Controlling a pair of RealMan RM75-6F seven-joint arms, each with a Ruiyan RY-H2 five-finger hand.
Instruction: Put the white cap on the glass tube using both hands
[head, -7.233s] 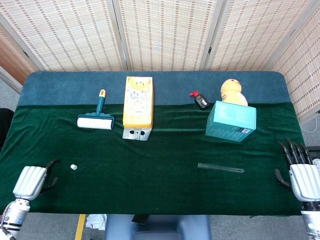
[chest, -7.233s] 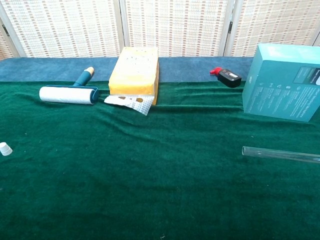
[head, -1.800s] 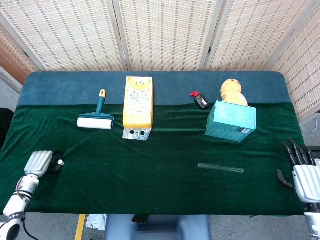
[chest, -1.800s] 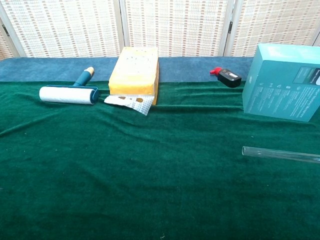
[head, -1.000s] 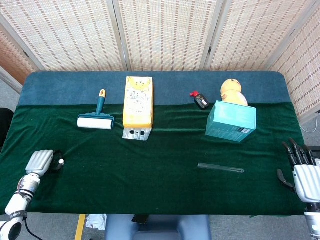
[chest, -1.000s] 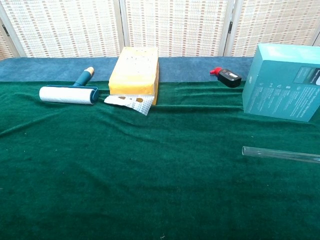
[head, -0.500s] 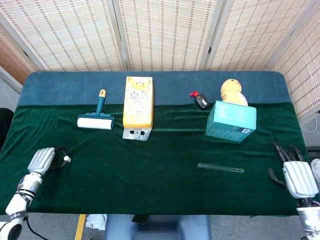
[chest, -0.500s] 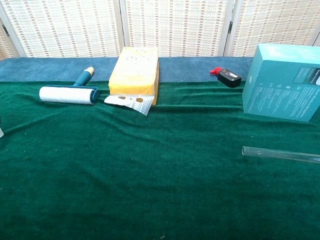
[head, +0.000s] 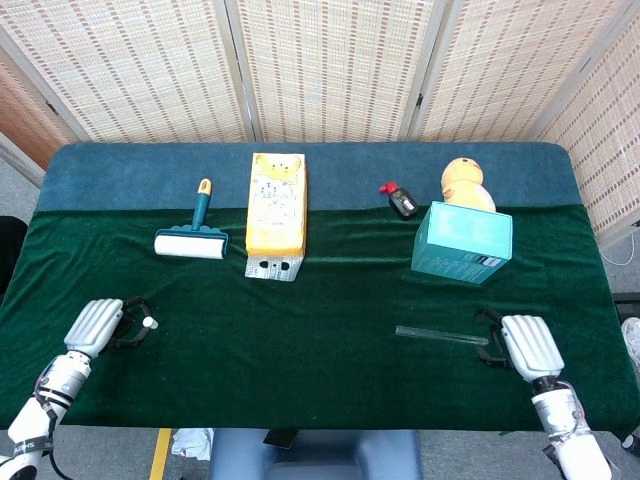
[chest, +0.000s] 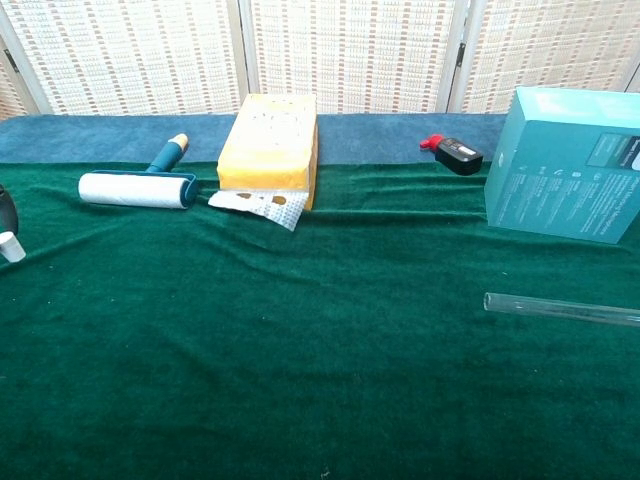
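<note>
You had the small white cap (head: 150, 323) pinched at your left hand's (head: 95, 326) fingertips, lifted off the cloth at the left. The clear glass tube (head: 441, 336) lay flat toward the right, its far end beside your right hand (head: 528, 344).

Teal box (head: 462, 243) behind glass tube (head: 441, 336).

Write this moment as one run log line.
left hand: holds white cap | right hand: at glass tube end, grasp unclear | cap not on tube

A folding woven screen (head: 330, 65) stands behind the table (head: 320, 375), draped in green and blue cloth; grey floor (head: 15, 185) shows beside it.
</note>
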